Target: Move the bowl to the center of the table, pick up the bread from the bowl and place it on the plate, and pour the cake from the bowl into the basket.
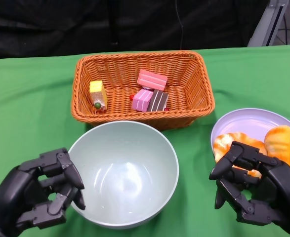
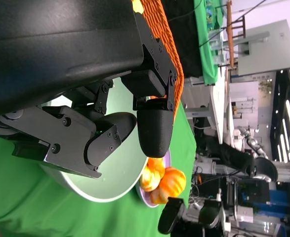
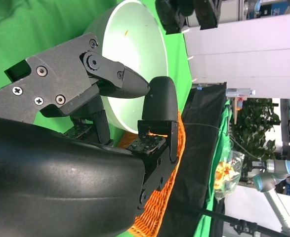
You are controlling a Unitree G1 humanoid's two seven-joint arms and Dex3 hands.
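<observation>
The pale green bowl (image 1: 122,124) stands empty at the front middle of the green table. Behind it the orange wicker basket (image 1: 140,55) holds a yellow cake (image 1: 98,94), a pink cake (image 1: 152,79) and a pink-and-brown piece (image 1: 149,100). Two orange bread pieces (image 1: 280,143) lie on the lilac plate (image 1: 253,121) at the right. My left hand (image 1: 41,195) sits just left of the bowl, fingers loosely bent, holding nothing. My right hand (image 1: 256,190) hovers over the plate's near edge, also empty. The right wrist view shows the bowl (image 3: 135,44) beyond the right hand's fingers (image 3: 154,103).
Green cloth (image 1: 31,98) stretches left of the basket and between bowl and plate. A black backdrop (image 1: 135,24) runs behind the table's far edge. In the left wrist view the bread (image 2: 164,180) and the basket (image 2: 167,39) show past the bowl (image 2: 120,173).
</observation>
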